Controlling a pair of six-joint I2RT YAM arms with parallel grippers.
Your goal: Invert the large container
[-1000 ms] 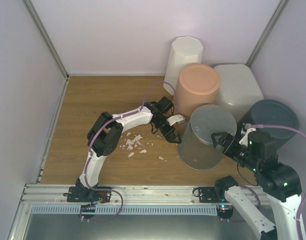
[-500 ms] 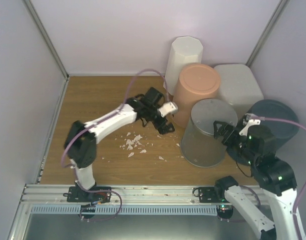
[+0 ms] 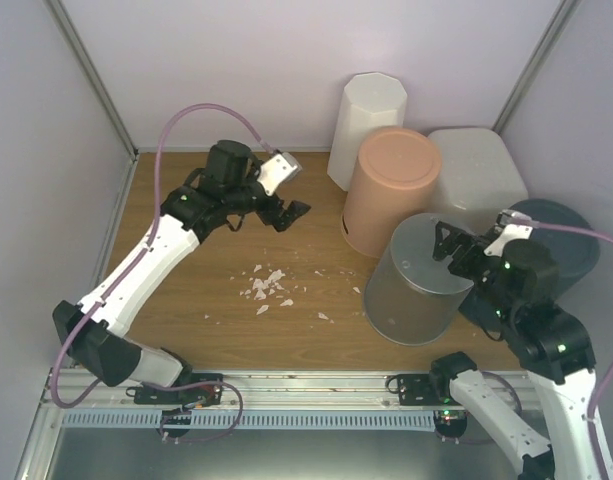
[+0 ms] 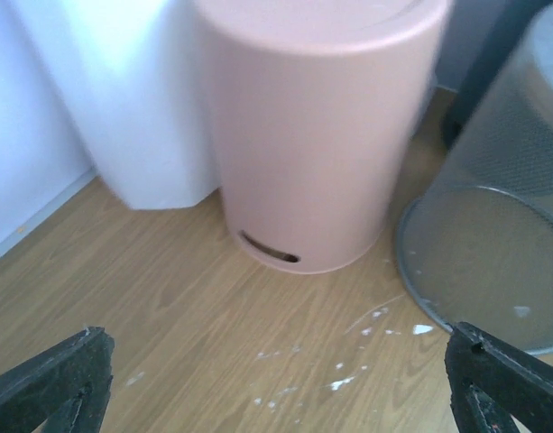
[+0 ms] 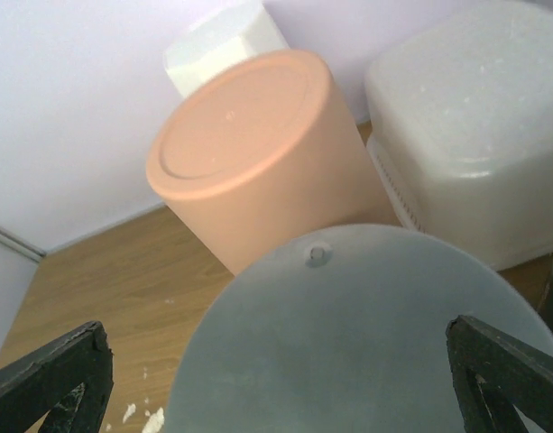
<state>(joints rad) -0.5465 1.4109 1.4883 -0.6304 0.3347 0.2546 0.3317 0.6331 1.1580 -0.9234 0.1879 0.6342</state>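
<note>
Enclosed bay seen from above | pale lilac back wall (image 3: pixel 286 60), left wall (image 3: pixel 36 200) and right wall (image 3: pixel 586 130) meet at two slanting metal corner posts (image 3: pixel 91 75) | wood-grain counter (image 3: pixel 206 280) in soft, even light, small white scraps (image 3: pixel 268 288) near its middle | slotted aluminium rail (image 3: pixel 316 385) along near edge, grey panel (image 3: pixel 286 455) below

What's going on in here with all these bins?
Two robot arms work at a wooden table with bins clustered in its far right corner. Neither holds anything: the left hand hangs open over the wood, and the right hand hovers open above the grey mesh bin. The wide white tub behind it appears to sit bottom-up already, beside a peach bin.
</note>
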